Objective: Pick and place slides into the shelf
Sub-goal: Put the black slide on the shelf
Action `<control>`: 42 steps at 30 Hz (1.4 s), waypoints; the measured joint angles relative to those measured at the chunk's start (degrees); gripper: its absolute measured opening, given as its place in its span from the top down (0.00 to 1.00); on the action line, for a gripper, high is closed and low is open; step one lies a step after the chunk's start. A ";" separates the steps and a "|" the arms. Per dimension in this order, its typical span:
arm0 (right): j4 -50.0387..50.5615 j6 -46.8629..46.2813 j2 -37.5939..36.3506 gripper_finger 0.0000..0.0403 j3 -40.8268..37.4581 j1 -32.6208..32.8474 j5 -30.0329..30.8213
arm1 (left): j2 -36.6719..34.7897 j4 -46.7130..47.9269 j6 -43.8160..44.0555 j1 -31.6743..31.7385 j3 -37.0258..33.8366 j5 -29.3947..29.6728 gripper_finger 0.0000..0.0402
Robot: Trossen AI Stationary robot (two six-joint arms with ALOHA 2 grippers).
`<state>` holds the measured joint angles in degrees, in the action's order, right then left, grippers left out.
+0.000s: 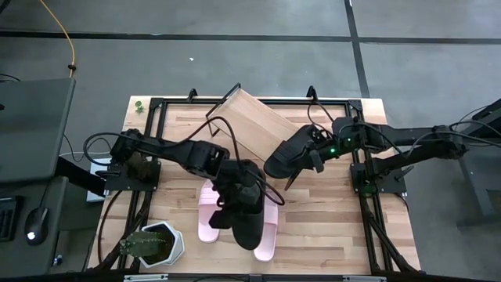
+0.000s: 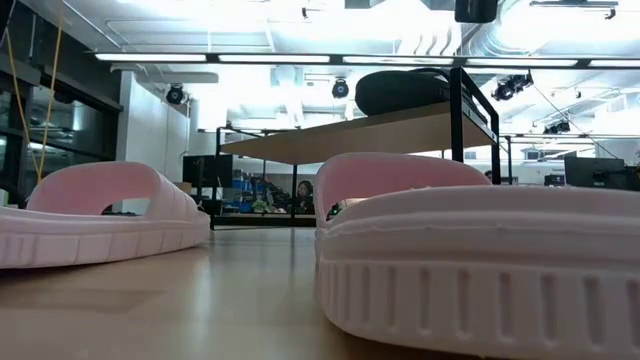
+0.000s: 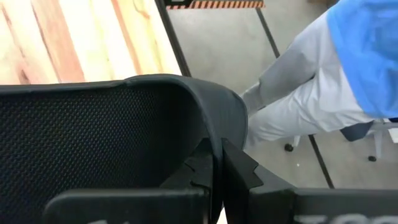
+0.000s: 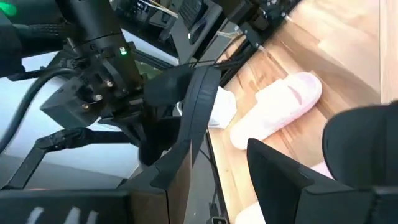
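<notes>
My left gripper (image 1: 235, 192) is shut on a black slide (image 1: 249, 213) that hangs over the two pale pink slides (image 1: 208, 218) (image 1: 270, 239). Both pink slides lie sole-down on the table near its near edge, and they fill the low view (image 2: 90, 210) (image 2: 480, 265). The second black slide (image 1: 288, 155) rests on the right end of the slanted wooden shelf (image 1: 250, 125); in the low view it sits on top of the board (image 2: 405, 90). My right gripper (image 1: 313, 154) is open beside that slide's right end (image 4: 364, 143), with nothing between its fingers (image 4: 227, 109). My left gripper pinches the black slide's raised side rim (image 3: 217, 134) between its two fingers (image 3: 239, 171), with the textured footbed (image 3: 93, 137) beside them. It comes from above. The slide is lifted clear of the table, above the pink slides.
A cactus in a white pot (image 1: 153, 244) stands at the table's near left corner. Black frame rails (image 1: 368, 196) run along both sides of the table. A person in a blue top and grey trousers (image 3: 311, 93) is on the floor beyond the table's edge.
</notes>
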<state>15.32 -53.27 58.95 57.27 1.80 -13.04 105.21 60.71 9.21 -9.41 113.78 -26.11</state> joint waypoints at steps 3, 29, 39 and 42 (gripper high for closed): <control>-5.49 -0.48 0.81 0.64 0.01 1.31 4.49 | -0.02 -0.13 0.00 -0.02 0.87 -0.52 0.99; -13.93 -10.85 11.37 0.44 -0.01 6.62 3.97 | 0.00 2.60 0.07 -2.40 1.70 -3.83 0.99; -20.00 -12.99 13.59 0.44 -0.01 7.74 3.04 | 0.00 2.45 -0.15 -2.22 1.70 -3.38 0.99; -20.81 -12.72 13.56 0.44 -0.01 8.65 5.52 | 0.00 2.42 -0.48 -2.23 1.70 -3.38 0.99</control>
<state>-5.49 -66.00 72.51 57.26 10.45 -7.52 105.21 63.13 8.73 -11.64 115.48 -29.50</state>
